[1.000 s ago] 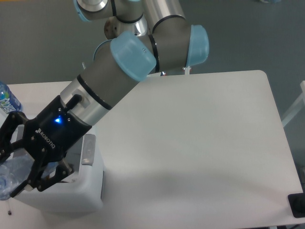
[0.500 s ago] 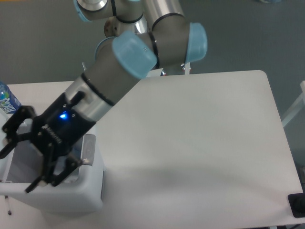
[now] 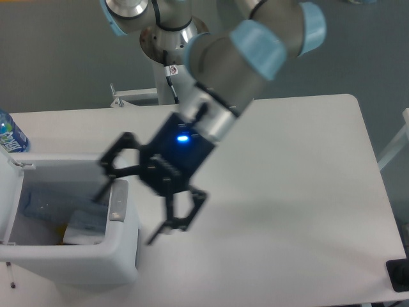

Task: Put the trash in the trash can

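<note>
The desk (image 3: 300, 192) is a broad white slab, bare to the right of the arm (image 3: 243, 70) and out to its rounded far corner. At its left edge stands the bin (image 3: 77, 256), lid open, grey latch tab (image 3: 117, 201) on the near rim. Inside lie a crushed clear bottle (image 3: 48, 198) and a pale flattened carton (image 3: 86, 224), so both pieces of trash appear to be in.

The jaws (image 3: 150, 204) hang spread wide and hold nothing, just right of the bin's rim.

The risk I judge: one finger (image 3: 115, 163) hangs over the rim near the tab, so a low swing left could clip the bin and shove it off the desk edge. Open room lies to the right and upward. An upright blue-label bottle (image 3: 9, 131) stands behind the bin, well clear.
</note>
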You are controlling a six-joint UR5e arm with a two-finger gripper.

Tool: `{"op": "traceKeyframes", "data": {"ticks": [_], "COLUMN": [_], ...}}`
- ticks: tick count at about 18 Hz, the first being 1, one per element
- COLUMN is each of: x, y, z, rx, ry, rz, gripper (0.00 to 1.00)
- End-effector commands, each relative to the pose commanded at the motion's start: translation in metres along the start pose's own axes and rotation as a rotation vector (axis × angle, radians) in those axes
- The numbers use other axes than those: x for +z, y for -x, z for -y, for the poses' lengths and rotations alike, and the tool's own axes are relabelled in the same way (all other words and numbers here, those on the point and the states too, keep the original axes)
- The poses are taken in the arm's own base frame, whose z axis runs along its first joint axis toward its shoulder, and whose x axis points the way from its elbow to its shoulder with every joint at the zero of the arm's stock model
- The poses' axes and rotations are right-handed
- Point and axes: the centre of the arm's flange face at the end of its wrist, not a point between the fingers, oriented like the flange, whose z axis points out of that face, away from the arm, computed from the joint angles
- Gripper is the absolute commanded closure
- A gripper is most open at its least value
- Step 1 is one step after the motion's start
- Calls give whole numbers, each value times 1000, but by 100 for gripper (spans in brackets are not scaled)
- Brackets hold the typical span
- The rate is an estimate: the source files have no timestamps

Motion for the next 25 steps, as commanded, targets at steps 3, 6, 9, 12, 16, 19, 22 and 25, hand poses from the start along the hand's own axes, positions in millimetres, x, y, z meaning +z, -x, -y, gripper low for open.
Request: {"op": "traceKeyframes", "data": {"ticks": [3,6,9,12,16,19,22,25], "x": [-17,-39,-61,-70,-71,-80,-86,-95], "y": [14,41,77,105,120,129,132,138], "z": [-3,-17,-53,-92,-131,-158,-171,-179], "rx": [-8,-6,-44,-33,77,113,136,186], "ry": [-3,12,125,292,383,439,499,642], "rz": [37,97,254,401,380,378,378,440], "gripper": [0,0,0,0,0,0,0,0]}}
